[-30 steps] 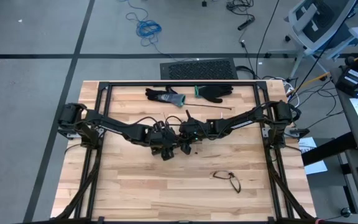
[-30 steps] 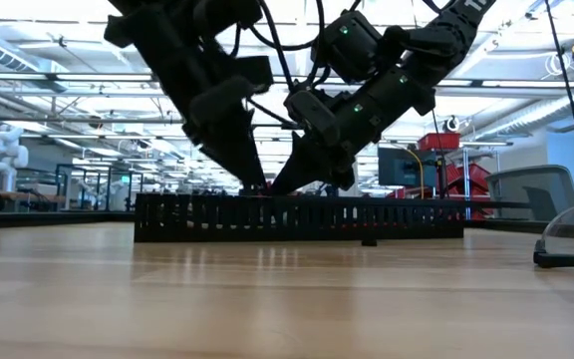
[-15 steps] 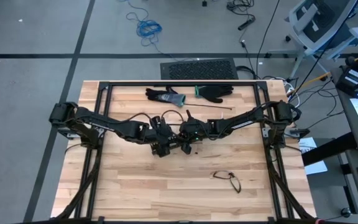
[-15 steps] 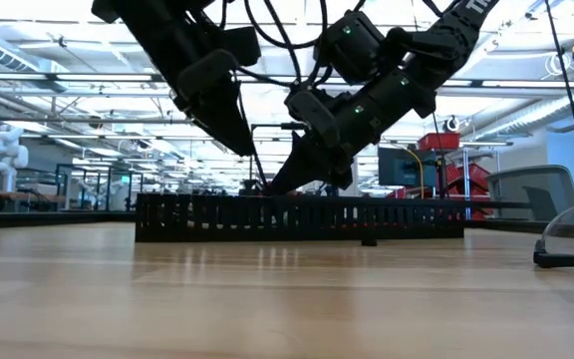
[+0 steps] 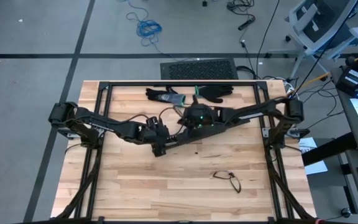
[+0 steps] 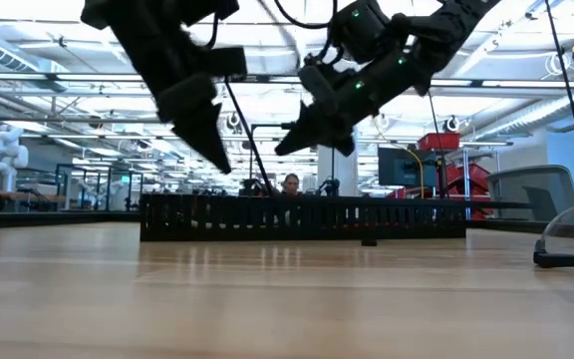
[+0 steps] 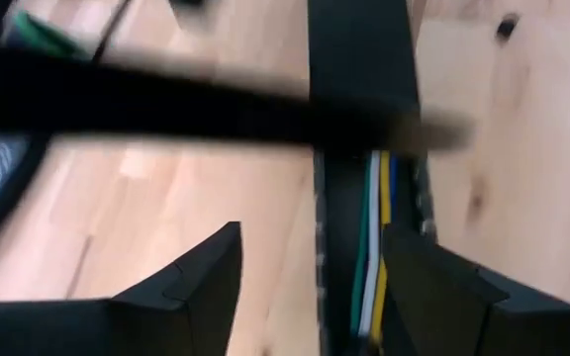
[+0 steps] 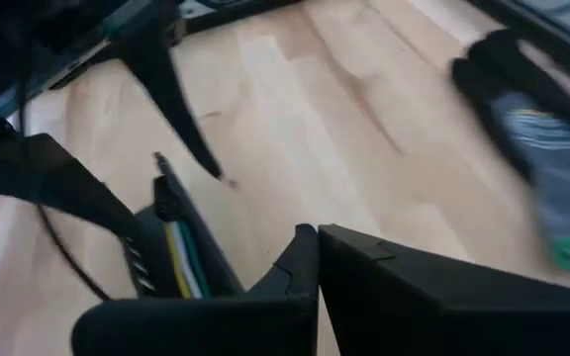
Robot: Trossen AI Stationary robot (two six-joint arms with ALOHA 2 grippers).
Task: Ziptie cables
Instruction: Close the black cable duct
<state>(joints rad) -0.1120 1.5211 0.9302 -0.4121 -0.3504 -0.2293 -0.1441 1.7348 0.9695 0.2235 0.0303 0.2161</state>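
Note:
A long black slotted duct (image 6: 367, 217) lies flat on the wooden table, slanting under both arms in the high view (image 5: 178, 139). The cables (image 7: 372, 267), green, white, yellow and blue, lie inside it along its length and also show in the right wrist view (image 8: 178, 259). My left gripper (image 6: 217, 165) hangs open just above the duct near its left part, with the duct running below and between its fingers (image 7: 433, 287). My right gripper (image 6: 285, 148) is shut and empty, raised well above the duct's middle.
Two dark gloves (image 5: 166, 96) (image 5: 216, 92) lie by the far edge. Safety glasses (image 5: 227, 179) rest toward the near right. Black frame rails (image 5: 98, 118) border the table on the left, right and far sides. Bare wood lies in front of the duct. A person shows behind it (image 6: 290, 184).
My right gripper has risen from the duct's top, staying shut, and drawn back toward the far edge. My left gripper has lifted a little off the duct and shifted toward the table's left, still open. The duct has stayed on the table.

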